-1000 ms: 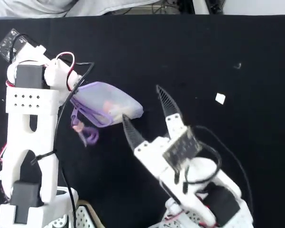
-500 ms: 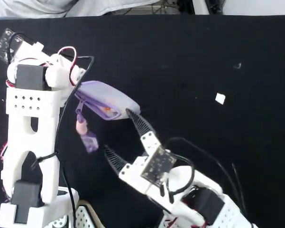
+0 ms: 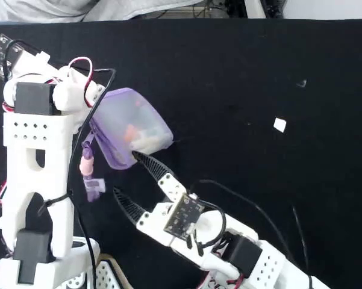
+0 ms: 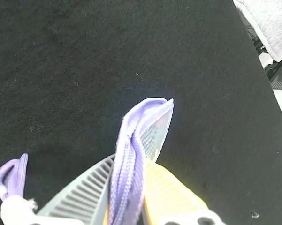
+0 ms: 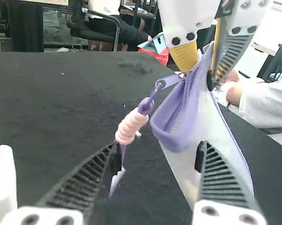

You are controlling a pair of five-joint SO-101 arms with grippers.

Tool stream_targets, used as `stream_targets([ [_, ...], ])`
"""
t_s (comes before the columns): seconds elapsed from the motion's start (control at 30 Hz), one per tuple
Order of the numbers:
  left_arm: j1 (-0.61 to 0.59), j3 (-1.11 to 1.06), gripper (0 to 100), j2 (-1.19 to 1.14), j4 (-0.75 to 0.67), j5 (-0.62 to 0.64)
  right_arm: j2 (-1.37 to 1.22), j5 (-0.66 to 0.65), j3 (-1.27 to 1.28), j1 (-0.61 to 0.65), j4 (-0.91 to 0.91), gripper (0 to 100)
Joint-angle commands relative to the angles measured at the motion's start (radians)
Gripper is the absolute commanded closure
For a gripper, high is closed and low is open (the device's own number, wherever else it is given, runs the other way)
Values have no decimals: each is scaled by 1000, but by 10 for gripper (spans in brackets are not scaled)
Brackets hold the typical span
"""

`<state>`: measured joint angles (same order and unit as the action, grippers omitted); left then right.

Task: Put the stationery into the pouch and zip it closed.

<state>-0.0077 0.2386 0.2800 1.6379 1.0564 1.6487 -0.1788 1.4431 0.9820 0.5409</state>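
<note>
A: How many of each thing?

B: One pouch and two hands: the left hand and the right hand. One small white scrap lies on the black desk, well apart from the pouch. Through the pouch's clear wall I see stationery as orange-pink and white pieces, too blurred to count. A cord hangs from the zip with one pink bead and one purple tag.

A: Which way does the pouch point?

B: From above, its long axis slants. It runs from the left hand at one end out toward the middle of the desk. The purple zip edge faces the arm bases and the rounded belly faces away. I cannot tell whether the zip is open or closed.

A: And the hands?

B: The left hand is clamped tight on the pouch's zip edge. In its wrist view, the purple band is pinched between the grey finger and the yellow one, and the pouch sticks out past their tips. The right hand is spread wide and holds nothing. The pouch sits just beyond it. One of its black fingers has its tip at the low corner of the zip edge, either touching or just short; I cannot tell which. The other finger reaches out near the tag. In the right wrist view the pouch hangs between the spread fingers, close to one of them, with the bead and tag just beside the other.

A: Is the pouch resting on the desk?

B: I cannot tell.
</note>
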Motion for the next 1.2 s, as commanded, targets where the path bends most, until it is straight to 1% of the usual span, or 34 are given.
stream_targets([
  [0.0, 4, 65, 971, 25, -9, 11, 8, 6, -162, -91, 106, 700],
  [0.07, 4, 65, 971, 25, -9, 11, 10, 14, -237, -152, 192, 675],
  [0.13, 4, 67, 971, 25, -17, 15, 10, 34, -286, -152, 259, 673],
  [0.3, -39, 58, 971, 23, -44, 37, 10, 26, -318, -43, 321, 673],
  [0.43, -45, 65, 971, 25, -44, 37, 10, 26, -305, 87, 325, 673],
  [0.53, -44, 65, 971, 23, -44, 37, 8, 25, -278, 153, 316, 673],
  [0.6, -42, 65, 971, 23, -44, 37, -1, 25, -240, 167, 270, 673],
  [0.83, -36, 64, 971, 34, -38, 37, -2, 25, -51, 164, 26, 673],
  [1.0, -35, 59, 971, 34, -37, 37, -4, 35, 30, 100, -121, 674],
  [1.07, -33, 58, 971, 34, -37, 37, -15, 35, 35, 75, -147, 674],
  [1.17, -8, 56, 971, 34, -35, 37, -97, 68, -45, 63, -124, 691],
])
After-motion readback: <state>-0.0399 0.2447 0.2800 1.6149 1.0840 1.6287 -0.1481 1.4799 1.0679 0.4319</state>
